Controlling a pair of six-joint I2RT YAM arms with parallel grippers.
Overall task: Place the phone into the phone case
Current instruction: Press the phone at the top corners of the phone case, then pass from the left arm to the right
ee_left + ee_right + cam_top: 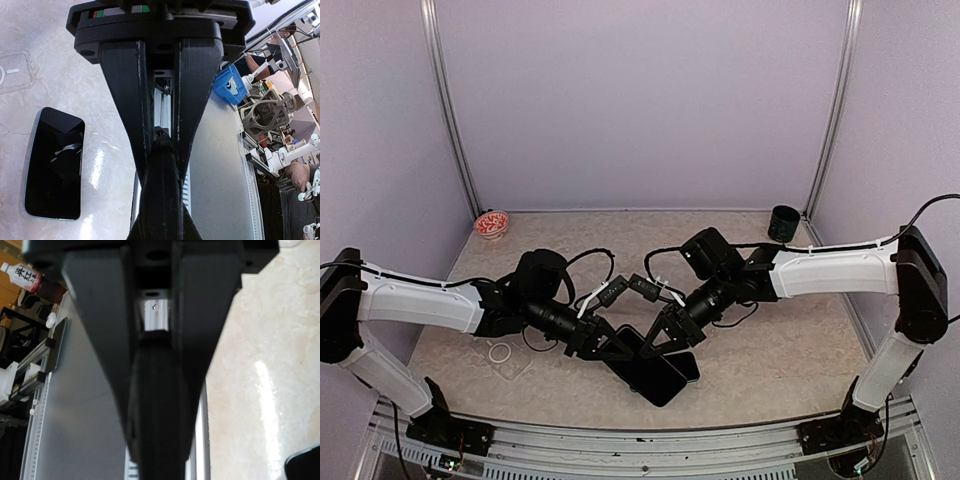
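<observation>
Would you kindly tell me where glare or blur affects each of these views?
Top external view: even, soft light, reasonably sharp, no strong glare. Left wrist view: a bright glare streak on the table beside the phone, whose screen shows reflections. Right wrist view: the close fingers are blurred, and glare streaks the table.

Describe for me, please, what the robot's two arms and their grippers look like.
Both arms share one design. The left arm and right arm have long white shells between bulky black joints. The left gripper and right gripper are matte black, each with two wedge-shaped fingers tapering toward the tips. Thin black cables loop near the wrists. Small markings are visible.
</observation>
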